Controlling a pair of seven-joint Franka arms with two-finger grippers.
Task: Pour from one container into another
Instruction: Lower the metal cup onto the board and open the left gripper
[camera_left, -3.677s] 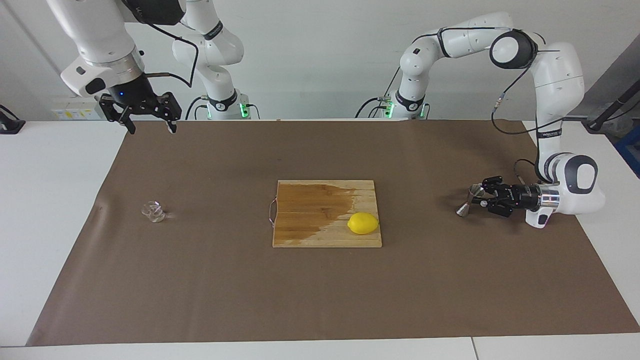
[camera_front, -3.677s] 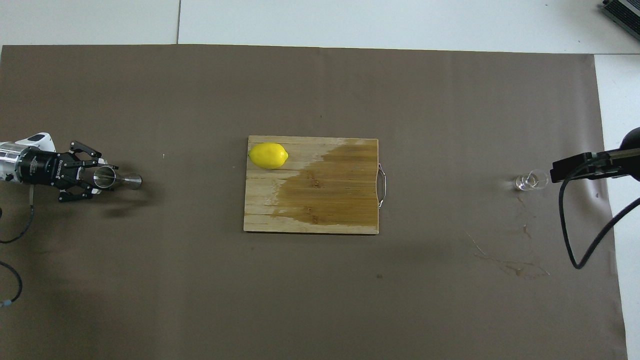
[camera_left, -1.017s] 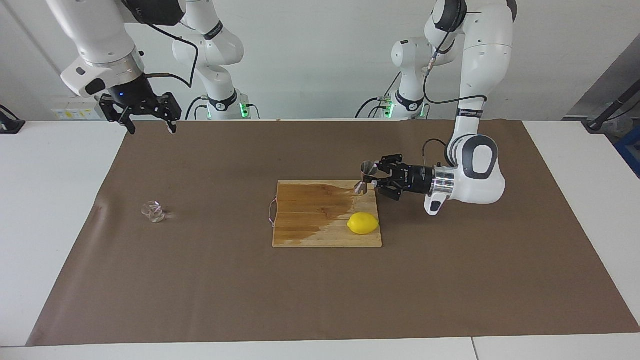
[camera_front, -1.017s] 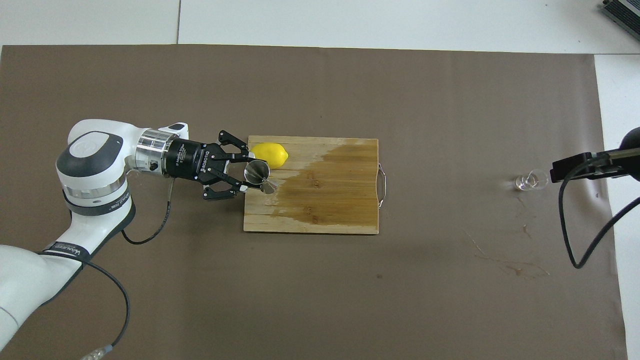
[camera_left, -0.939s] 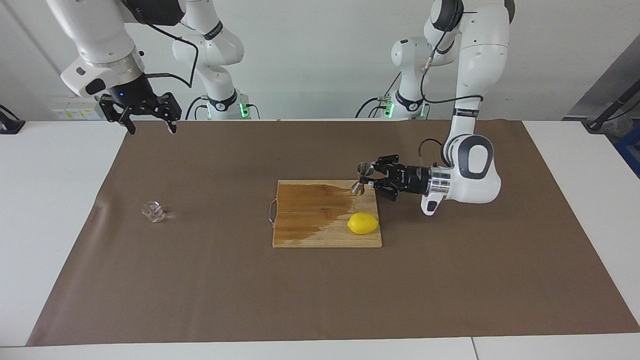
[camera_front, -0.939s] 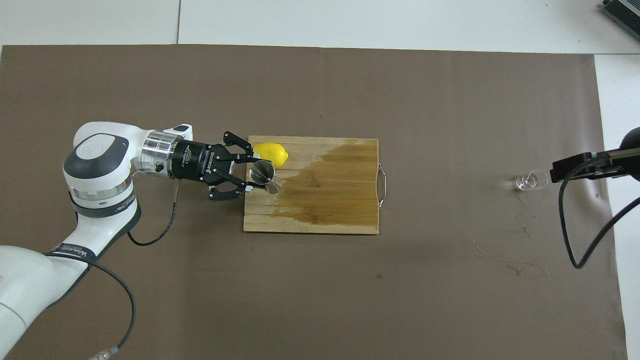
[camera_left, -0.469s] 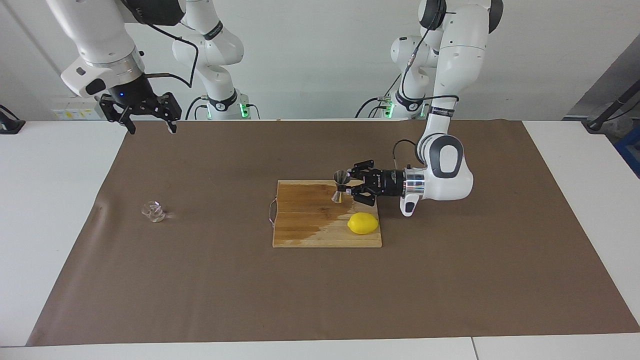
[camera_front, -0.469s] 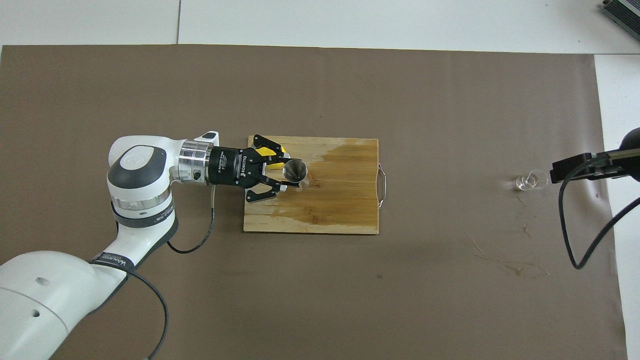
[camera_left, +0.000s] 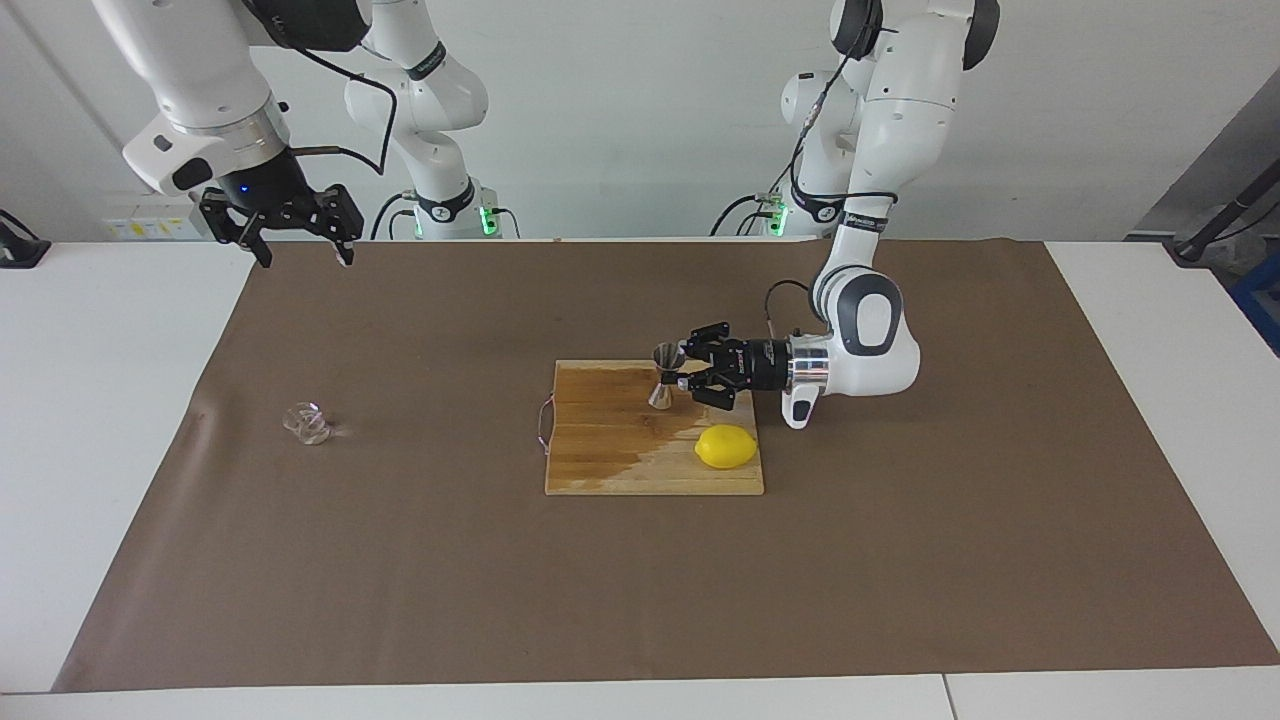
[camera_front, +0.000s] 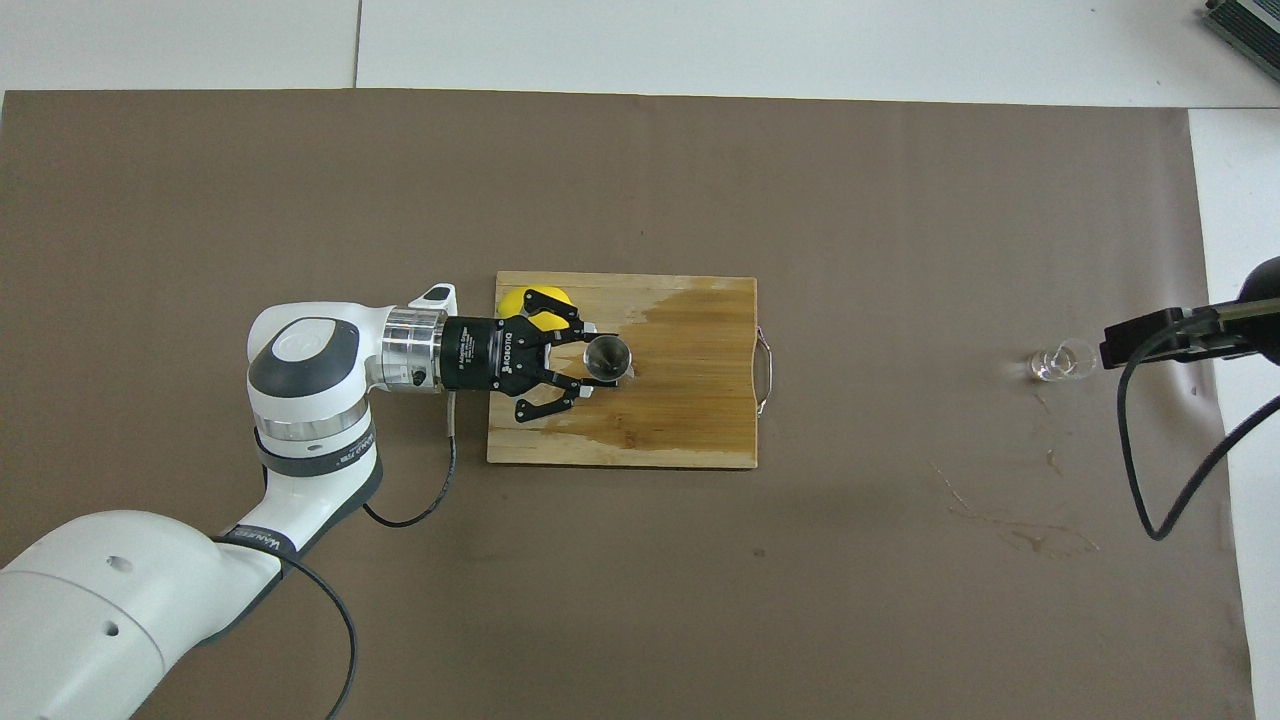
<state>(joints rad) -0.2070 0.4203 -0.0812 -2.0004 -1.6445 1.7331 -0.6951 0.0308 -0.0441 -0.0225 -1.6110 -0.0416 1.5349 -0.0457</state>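
Here, the left arm reaches in from its base, elbow raised high, forearm dropping to a wrist bent level so that the left tool (camera_left: 676, 373) points sideways along the tabletop (camera_left: 120, 400), toward the right arm's end. Its fingers are pressed together on the narrow waist of the steel jigger (camera_left: 665, 375), pinching it. The jigger is a small shiny double cone, hourglass in shape, held upright with one open mouth facing up; in the overhead view that mouth shows as a bright round ring (camera_front: 606, 358). It sits over the wooden cutting board (camera_left: 610, 450), near the board's middle; its lower cone is clear of the wood, though how far above it cannot be made out. A large dark wet patch covers much of the board. A yellow lemon (camera_left: 726, 446) lies on the board, at the corner farther from the robots, toward the left arm's end.

The right arm waits, its right tool (camera_left: 296, 245) hanging high with fingers spread wide, over the brown paper's side edge close to its own base. The clear faceted glass cup (camera_left: 307, 423) stands alone on the brown paper (camera_left: 640, 600), well apart from the board, toward the right arm's end. It is small, transparent and glinting.
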